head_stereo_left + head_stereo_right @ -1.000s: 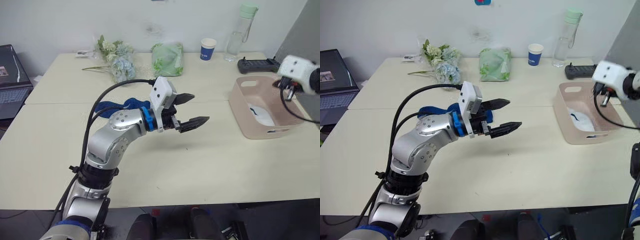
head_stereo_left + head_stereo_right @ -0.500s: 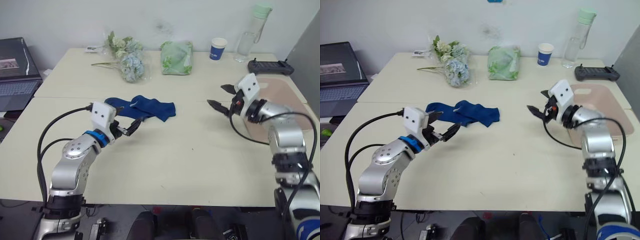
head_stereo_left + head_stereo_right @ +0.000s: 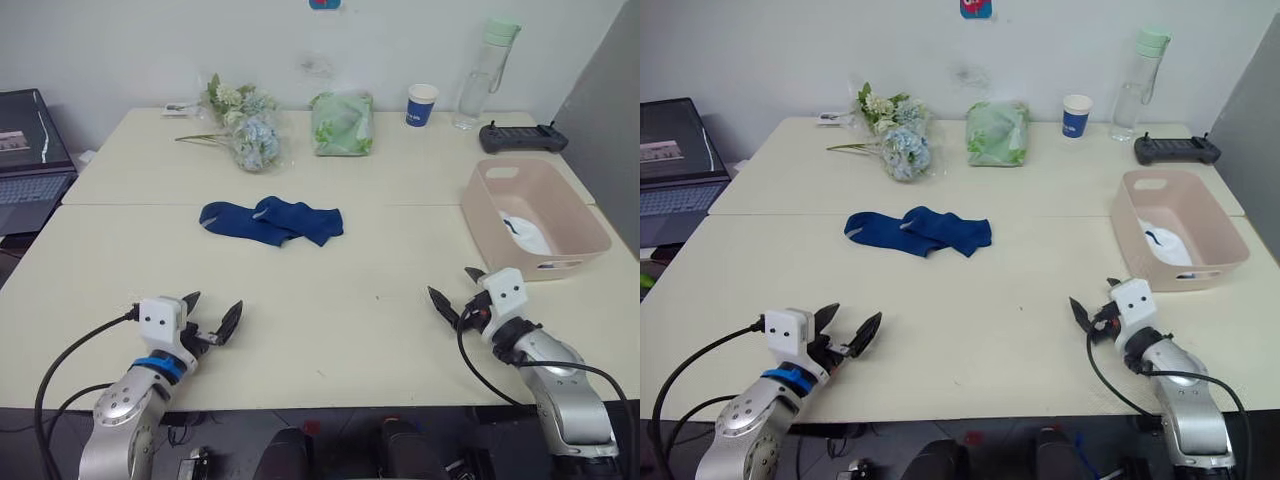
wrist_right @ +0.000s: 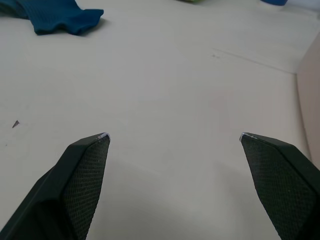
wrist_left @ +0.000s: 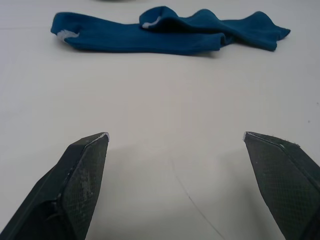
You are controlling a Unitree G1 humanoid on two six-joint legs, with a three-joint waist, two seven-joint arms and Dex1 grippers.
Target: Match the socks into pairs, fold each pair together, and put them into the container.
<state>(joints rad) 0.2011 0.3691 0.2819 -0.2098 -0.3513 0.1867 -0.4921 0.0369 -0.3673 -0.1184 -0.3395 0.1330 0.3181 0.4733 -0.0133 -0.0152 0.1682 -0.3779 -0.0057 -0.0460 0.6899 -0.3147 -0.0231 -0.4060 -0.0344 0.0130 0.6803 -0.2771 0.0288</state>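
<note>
The two navy socks [image 3: 270,221] lie overlapped in the middle of the table [image 3: 340,320], one stretched out to the left with its pale toe patch at the far-left end, the other crumpled partly over it and trailing to the right. They look like thin knit fabric: light, limp and easily bunched, so they will likely drape and fold under their own weight rather than hold a shape. A pinch through both layers where the two overlap (near the raised fold in the middle) seems the surest place to take hold, though the cloth may slide on the smooth, matte cream tabletop if pushed instead of lifted.

The container [image 3: 534,215] stands at the right side of the table, a pale pink tub of stiff plastic with rounded corners and a handle slot in its far and near walls. Something white with a small dark mark [image 3: 524,234] rests inside it, probably a white pair.

The left gripper [image 3: 212,320] rests low at the near left edge, its black textured fingers spread wide and holding nothing. The right gripper [image 3: 456,296] sits at the near right edge, just this side of the container, fingers likewise wide apart and empty. Both are well apart from the socks.
</note>
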